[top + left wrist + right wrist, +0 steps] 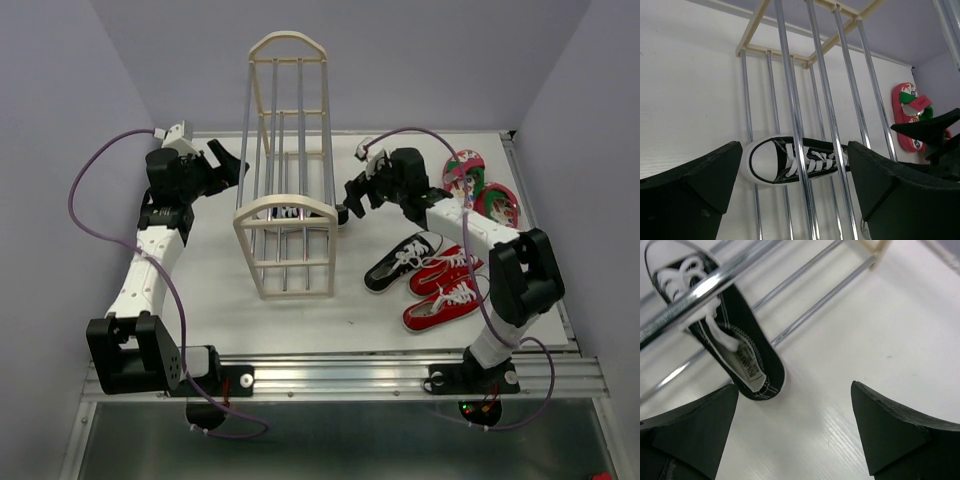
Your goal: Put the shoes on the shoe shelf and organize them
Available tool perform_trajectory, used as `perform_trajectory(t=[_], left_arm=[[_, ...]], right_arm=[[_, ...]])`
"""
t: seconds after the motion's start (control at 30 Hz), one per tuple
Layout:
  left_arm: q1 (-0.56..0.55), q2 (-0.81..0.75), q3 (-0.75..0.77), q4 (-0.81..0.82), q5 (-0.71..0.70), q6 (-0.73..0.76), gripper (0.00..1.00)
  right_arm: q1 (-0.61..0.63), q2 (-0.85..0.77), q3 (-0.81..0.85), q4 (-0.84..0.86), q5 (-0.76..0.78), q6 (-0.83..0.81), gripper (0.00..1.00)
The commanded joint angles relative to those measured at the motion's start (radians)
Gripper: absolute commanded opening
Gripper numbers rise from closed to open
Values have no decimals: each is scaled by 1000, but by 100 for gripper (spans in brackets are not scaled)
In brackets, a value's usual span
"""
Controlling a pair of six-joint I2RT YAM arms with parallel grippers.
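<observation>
Right gripper [348,198]: jaws wide apart, nothing between them. It sits low, just off the 3 o'clock side of the shelf [285,204]. In its wrist view the black shoe [735,335] is at 11 o'clock from the gap, with the heel just past the left fingertip and not touching it. One rod [715,282] crosses in front of the laces and lower rods run behind the shoe. Can't tell if the shoe bears on them.

Left gripper [230,160]: also spread open and empty, at the shelf's 10 o'clock, clear of the frame. Its wrist view looks through the rods at the same shoe, toe pointing to 9 o'clock.

The shelf stands upright mid-table [330,300], long axis 12 to 6. The black shoe is low inside it, toward the 6 o'clock end.

Outside the shelf, the second black shoe [402,262] lies on the table at the shelf's 4 o'clock. The red shoes [440,272] lie side by side just beside it, at its 4 o'clock. The flip-flops [465,170] lie side by side at the shelf's 2 o'clock, near the table's right edge.
</observation>
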Motion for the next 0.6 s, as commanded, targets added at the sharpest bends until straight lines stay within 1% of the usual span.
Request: perform_trajectory(t=[0.0,0.03,0.07,0.1,0.13,0.17,0.2,0.23,0.3,0.37,0.43,0.5,0.57], left_arm=[[-3,-35,-6,59,7,-9,99],[-3,-35,-4,59,5,-7,99],[-3,-34,-3,55,4,-7,99],[-3,-32,-1,50,1,-6,99],[-3,-32,0,48,0,-4,99],[-3,-32,3,48,0,-3,99],[-3,-34,3,48,-1,-1,99],[-3,-37,5,47,-4,3,99],[-3,-44,3,42,-12,6,99],[-3,-46,2,39,-22,11,99],[-3,-51,0,36,-26,14,99],[-3,-49,2,36,-26,16,99],[-3,-46,3,35,-21,19,99]], right_arm=[[8,-153,-88,105,219,217,100],[8,-174,-104,103,262,257,100],[8,-193,-113,74,352,358,100],[8,-211,-121,47,412,410,100],[8,-231,-112,-74,540,466,100],[8,-236,-98,-149,596,560,100],[8,-236,-84,-224,647,605,100],[17,-233,-58,-376,738,711,100],[17,-234,-56,-493,779,802,100],[44,-248,-98,-579,794,897,100],[73,-254,-127,-627,794,940,100],[137,-254,-127,-668,863,997,100],[165,-242,-109,-749,909,1055,100]])
